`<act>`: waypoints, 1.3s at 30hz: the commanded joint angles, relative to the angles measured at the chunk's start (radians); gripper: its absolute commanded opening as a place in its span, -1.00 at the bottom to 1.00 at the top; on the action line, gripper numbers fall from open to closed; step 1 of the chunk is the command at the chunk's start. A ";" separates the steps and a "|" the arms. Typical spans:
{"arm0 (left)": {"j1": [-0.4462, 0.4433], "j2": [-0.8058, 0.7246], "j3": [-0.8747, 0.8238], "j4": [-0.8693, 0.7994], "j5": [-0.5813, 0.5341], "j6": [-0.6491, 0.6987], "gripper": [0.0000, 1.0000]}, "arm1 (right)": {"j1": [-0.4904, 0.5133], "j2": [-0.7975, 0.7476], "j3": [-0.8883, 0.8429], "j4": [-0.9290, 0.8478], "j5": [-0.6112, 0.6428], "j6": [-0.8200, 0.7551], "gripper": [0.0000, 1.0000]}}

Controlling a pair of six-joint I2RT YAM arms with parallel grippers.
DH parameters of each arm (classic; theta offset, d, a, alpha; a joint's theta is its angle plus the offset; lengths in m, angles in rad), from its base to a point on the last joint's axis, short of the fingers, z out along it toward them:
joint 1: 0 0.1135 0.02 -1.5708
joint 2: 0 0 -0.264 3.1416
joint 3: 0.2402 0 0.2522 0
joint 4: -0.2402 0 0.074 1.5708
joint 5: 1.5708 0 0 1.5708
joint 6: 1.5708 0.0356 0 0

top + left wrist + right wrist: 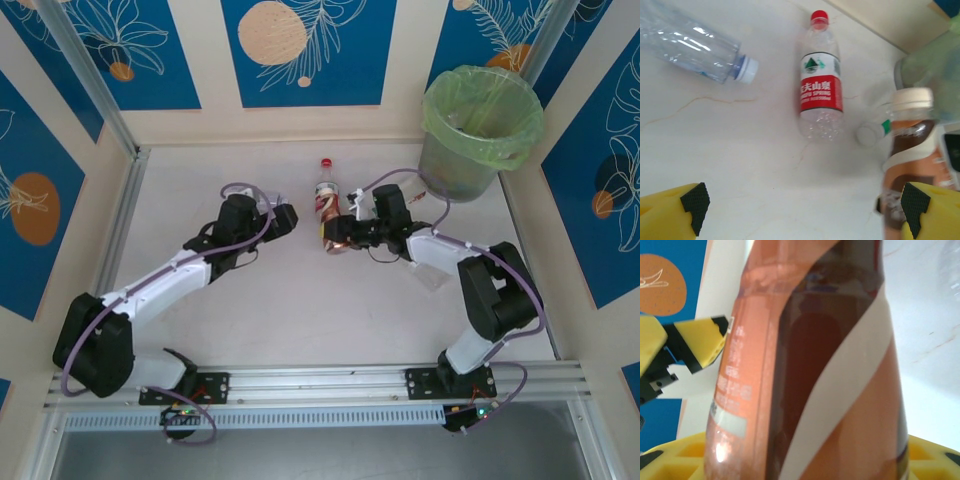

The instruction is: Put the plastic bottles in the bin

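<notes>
My right gripper (pixel 342 236) is shut on a brown-labelled plastic bottle (pixel 335 243), which has a white cap (pixel 911 98) and looms large in the right wrist view (pixel 815 365). My left gripper (pixel 287 220) stands open just left of it, with nothing between its yellow fingers (pixel 694 207). A red-capped, red-labelled bottle (pixel 325 192) (pixel 820 90) lies on the table beyond both grippers. A clear bottle with a white cap (pixel 695 42) lies further left, and another white-capped bottle (pixel 871 134) lies beside the brown one. The bin (pixel 480 130), lined with a light-green bag, stands at the back right.
The white table (pixel 300 320) is walled by blue-and-cream panels at the back and sides. A metal post (pixel 95 85) runs down at the back left. The bin's green side (pixel 935 65) shows behind the brown bottle in the left wrist view.
</notes>
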 commanded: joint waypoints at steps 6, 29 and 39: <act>0.014 -0.076 -0.074 0.049 -0.009 0.039 0.99 | -0.098 -0.102 0.075 -0.065 0.043 -0.061 -0.04; 0.014 0.000 -0.018 -0.021 -0.003 0.029 0.99 | -0.415 -0.129 0.541 -0.336 0.296 -0.273 -0.03; 0.015 0.017 -0.017 -0.001 0.023 0.013 0.99 | -0.557 -0.029 0.778 -0.372 0.385 -0.298 -0.03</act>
